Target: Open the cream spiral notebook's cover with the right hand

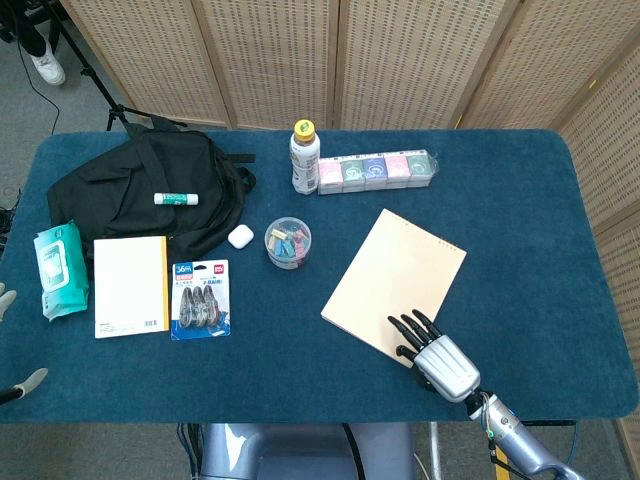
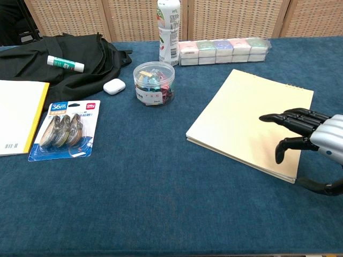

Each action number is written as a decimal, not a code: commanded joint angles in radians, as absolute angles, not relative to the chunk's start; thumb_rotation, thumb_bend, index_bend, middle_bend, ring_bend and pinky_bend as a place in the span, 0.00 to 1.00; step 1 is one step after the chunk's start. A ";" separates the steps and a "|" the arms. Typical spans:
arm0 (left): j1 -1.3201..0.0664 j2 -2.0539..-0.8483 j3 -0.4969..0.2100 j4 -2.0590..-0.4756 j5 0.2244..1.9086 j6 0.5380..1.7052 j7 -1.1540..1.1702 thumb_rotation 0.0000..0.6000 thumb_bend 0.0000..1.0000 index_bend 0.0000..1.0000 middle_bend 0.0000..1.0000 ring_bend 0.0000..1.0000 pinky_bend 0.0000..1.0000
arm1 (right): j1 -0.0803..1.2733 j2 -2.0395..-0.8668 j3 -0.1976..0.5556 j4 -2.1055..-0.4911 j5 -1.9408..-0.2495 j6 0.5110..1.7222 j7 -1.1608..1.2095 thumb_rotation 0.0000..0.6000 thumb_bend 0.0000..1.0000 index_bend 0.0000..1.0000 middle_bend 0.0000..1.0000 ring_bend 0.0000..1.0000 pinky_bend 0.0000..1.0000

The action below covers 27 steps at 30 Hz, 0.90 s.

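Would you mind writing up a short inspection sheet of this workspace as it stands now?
Surface: blue-covered table, bare along its right side.
Job's things: cream spiral notebook lies flat, cover closed, spiral at its far edge.
Hands: right hand over the notebook's near right corner, fingers spread, holding nothing; contact cannot be told. Left hand barely shows at the left edge; state unclear.
Clutter: black backpack with a glue stick on it, earbud case, clip jar, bottle, row of small boxes, tape pack, yellow-spined notebook, wipes pack.
Cables: one on the floor, far left.
Surroundings: woven screen panels behind; tripod leg at far left.
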<state>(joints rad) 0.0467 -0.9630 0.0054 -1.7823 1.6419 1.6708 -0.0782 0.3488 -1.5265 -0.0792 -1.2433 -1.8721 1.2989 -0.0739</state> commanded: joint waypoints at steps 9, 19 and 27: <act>0.045 -0.963 0.004 -1.784 1.638 1.666 -0.076 1.00 0.00 0.00 0.00 0.00 0.00 | 0.361 -1.556 -0.086 -1.208 -1.862 1.296 -0.089 1.00 0.36 0.39 0.00 0.00 0.00; 0.046 -0.959 0.004 -1.786 1.633 1.663 -0.086 1.00 0.00 0.00 0.00 0.00 0.00 | 0.377 -1.583 -0.086 -1.171 -1.840 1.287 -0.088 1.00 0.37 0.39 0.00 0.00 0.00; 0.046 -0.959 0.005 -1.786 1.636 1.664 -0.089 1.00 0.00 0.00 0.00 0.00 0.00 | 0.384 -1.596 -0.087 -1.156 -1.829 1.296 -0.084 1.00 0.36 0.39 0.00 0.00 0.00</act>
